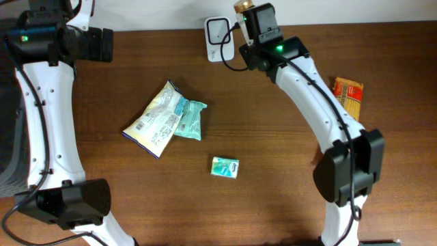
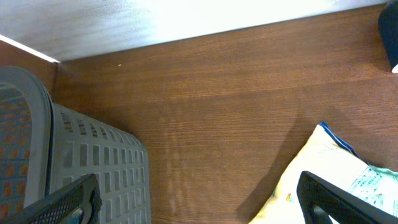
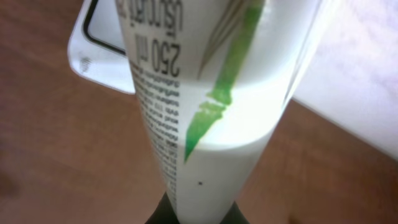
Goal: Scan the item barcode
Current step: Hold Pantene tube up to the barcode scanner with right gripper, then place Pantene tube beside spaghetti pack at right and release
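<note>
My right gripper (image 3: 199,215) is shut on the crimped end of a white tube (image 3: 211,93) with a green stripe and small black print. It fills the right wrist view. From overhead the tube's tan cap (image 1: 242,6) sticks out past the right gripper at the table's far edge, just right of the white scanner (image 1: 220,37). A corner of the scanner (image 3: 93,53) shows behind the tube. No barcode is visible on the tube. My left gripper (image 2: 199,205) is open and holds nothing, at the far left (image 1: 102,44).
A pale yellow packet (image 1: 156,119) overlaps a teal packet (image 1: 190,120) mid-table. A small teal box (image 1: 224,167) lies nearer the front. An orange packet (image 1: 348,96) sits at the right. A grey slotted basket (image 2: 93,168) is under the left gripper.
</note>
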`<state>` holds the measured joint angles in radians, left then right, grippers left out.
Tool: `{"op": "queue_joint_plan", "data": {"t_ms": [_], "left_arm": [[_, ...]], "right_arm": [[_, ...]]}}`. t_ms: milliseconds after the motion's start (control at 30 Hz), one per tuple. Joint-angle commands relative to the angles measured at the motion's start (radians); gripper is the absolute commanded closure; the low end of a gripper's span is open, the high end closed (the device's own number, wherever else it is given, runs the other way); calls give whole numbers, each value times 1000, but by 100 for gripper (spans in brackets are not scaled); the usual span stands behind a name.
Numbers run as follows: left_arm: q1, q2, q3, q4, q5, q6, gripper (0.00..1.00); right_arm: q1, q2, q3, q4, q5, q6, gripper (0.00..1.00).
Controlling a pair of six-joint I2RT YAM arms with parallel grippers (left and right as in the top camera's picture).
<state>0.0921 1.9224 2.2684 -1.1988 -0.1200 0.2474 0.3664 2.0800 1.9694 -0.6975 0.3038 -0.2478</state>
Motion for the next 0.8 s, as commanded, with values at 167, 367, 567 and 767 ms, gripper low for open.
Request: {"op": "queue_joint_plan", "data": {"t_ms": [167,367,567,767], "left_arm": [[3,-4,6,0,3,16,1],[3,-4,6,0,3,16,1],[3,-4,6,0,3,16,1],[3,-4,6,0,3,16,1]], "right_arm": [[113,283,39,832,397,-676,96],[132,435,39,1040,567,-818,96],[131,435,39,1023,570,-818,96],[140,434,39,1023,589,-818,96]]}}
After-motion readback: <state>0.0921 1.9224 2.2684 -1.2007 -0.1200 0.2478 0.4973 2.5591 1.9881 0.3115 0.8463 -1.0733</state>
